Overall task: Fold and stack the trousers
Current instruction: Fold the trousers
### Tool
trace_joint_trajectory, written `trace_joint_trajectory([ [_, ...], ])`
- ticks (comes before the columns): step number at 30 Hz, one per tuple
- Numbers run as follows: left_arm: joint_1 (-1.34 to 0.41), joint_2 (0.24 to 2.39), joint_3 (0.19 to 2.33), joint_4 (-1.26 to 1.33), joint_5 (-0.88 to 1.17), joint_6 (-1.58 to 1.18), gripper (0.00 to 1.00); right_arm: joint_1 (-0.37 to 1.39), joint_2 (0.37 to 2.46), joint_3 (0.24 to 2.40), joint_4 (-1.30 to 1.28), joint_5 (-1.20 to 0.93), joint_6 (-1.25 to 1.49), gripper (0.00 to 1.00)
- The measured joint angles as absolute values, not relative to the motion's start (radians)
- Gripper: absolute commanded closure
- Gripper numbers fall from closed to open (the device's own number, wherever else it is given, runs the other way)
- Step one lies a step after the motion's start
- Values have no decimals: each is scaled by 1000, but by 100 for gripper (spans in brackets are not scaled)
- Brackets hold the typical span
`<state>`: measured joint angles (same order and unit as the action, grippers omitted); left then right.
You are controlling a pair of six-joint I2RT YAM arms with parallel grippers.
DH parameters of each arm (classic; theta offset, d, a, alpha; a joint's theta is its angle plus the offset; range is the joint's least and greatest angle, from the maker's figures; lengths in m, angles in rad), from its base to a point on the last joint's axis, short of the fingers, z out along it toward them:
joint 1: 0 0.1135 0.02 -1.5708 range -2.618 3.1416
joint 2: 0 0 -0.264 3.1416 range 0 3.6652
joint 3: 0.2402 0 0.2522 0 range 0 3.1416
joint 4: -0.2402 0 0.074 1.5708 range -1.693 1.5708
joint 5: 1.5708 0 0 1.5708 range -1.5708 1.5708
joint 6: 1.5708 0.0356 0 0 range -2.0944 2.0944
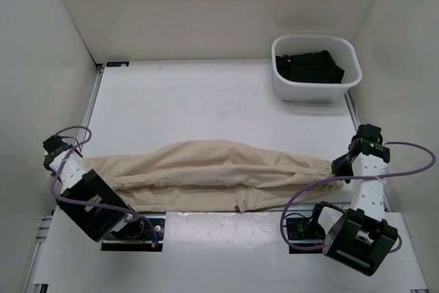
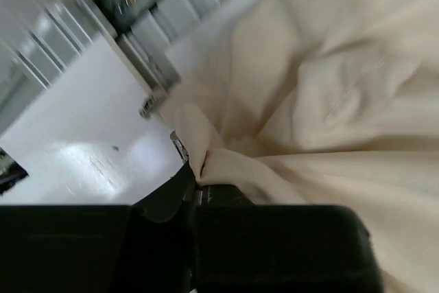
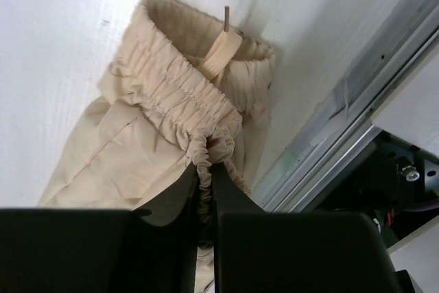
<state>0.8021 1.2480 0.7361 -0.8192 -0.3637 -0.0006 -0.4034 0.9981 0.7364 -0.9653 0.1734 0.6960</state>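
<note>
The trousers [image 1: 206, 173] lie stretched out well to the near side of the white basket [image 1: 309, 92]. The right gripper [image 3: 204, 169] pinches their elastic waistband [image 3: 171, 94], and the left gripper [image 2: 195, 183] is clamped on the opposite end. Straightening seems in hand; next, one end likely must be carried evenly over the other.

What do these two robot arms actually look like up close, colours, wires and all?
The left arm and right arm are chunky white links joined by boxy black housings. A thin purple cable loops alongside each. The left tool and right tool end in flat matte-black fingers.
</note>
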Motion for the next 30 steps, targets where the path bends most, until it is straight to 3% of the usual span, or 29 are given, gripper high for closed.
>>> trace_joint_trajectory([
  [12, 793, 1295, 1185, -884, -115, -7, 86, -381, 1087, 979, -1018, 37, 678, 100],
  [16, 792, 1216, 1177, -872, -89, -8, 83, -379, 1058, 992, -1009, 41, 677, 100],
  [21, 816, 1095, 1007, -797, -129, -6, 80, -387, 984, 866, -1002, 87, 677, 100],
  [22, 822, 1076, 953, -783, -152, -4, 78, -389, 976, 843, -1005, 103, 676, 92],
  [23, 830, 1059, 895, -769, -177, -3, 73, -391, 970, 822, -1007, 123, 677, 48],
  [24, 839, 1048, 842, -766, -201, -1, 69, -392, 966, 804, -1015, 154, 686, 26],
  [25, 855, 1040, 788, -767, -227, 1, 65, -393, 963, 793, -1028, 191, 686, 15],
  [26, 874, 1037, 740, -769, -252, 1, 63, -393, 960, 789, -1042, 229, 689, 10],
  [30, 914, 1035, 652, -823, -324, 0, 68, -393, 949, 809, -1069, 319, 691, 13],
])
